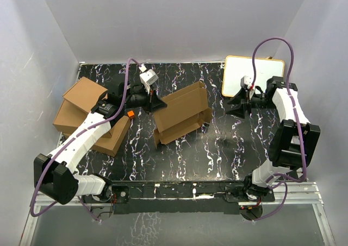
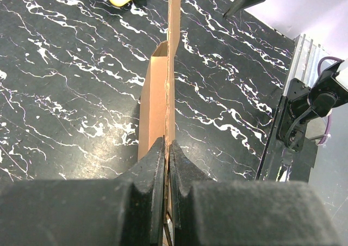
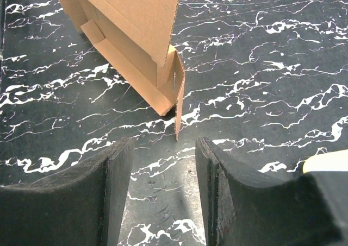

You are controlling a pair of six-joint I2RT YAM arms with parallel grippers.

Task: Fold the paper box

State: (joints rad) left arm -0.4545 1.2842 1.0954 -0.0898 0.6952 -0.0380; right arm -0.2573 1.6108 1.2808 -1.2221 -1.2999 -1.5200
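Gripping upright panel of box (image 1: 182, 113) with left gripper (image 2: 167, 148) pinched tight, holding right gripper (image 3: 162, 159) spread wide, empty, near box corner, above table (image 1: 217, 148)

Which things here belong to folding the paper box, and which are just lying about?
Job in hand: paper box, standing on edge; left arm, jaws shut on the box; right arm, jaws open, facing it.
Lying about: pile of ready-made boxes; white board with yellow rim.
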